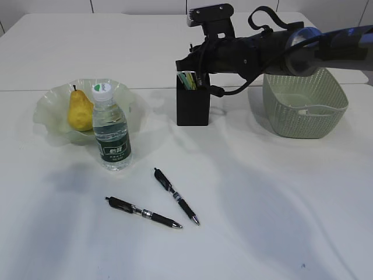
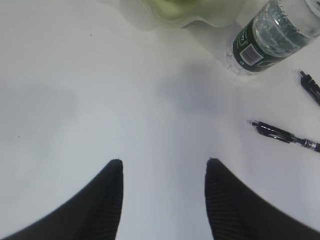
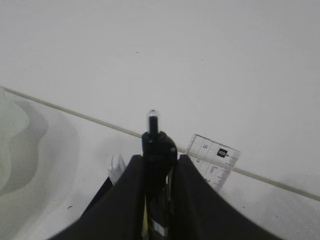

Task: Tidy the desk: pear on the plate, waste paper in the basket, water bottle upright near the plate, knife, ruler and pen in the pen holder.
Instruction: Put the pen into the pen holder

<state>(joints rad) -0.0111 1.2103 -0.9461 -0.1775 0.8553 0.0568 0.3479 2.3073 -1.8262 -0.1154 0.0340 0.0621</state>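
The right arm reaches in from the right edge of the exterior view, across the basket [image 1: 305, 104], and ends over the pen holder [image 1: 193, 105] near the upper middle of the frame. In the right wrist view the right fingers [image 3: 159, 172] are closed on a black pen [image 3: 158, 150]; its long axis runs up and away from the camera, with a pale tip at the far end. Beside it to the right a clear ruler [image 3: 213, 161] sticks up, tilted slightly, its black marks visible. In the exterior view, greenish and pale items stand upright in the holder's opening.

The pear [image 1: 78, 109] sits upright on the plate [image 1: 49, 106] at the left of the exterior view, stem pointing up. The water bottle [image 1: 111, 129] stands upright just in front of the plate, cap at the top.

Two more pens lie flat on the desk [image 1: 280, 210] in the lower middle. The nearer pen [image 1: 143, 212] runs from upper left to lower right, tip toward the right. The other pen [image 1: 176, 196] lies more steeply, also with its tip at the lower right. They lie near each other without touching.

In the left wrist view the left fingers [image 2: 164, 175] stand open over bare desk, holding nothing, at the bottom of the frame.
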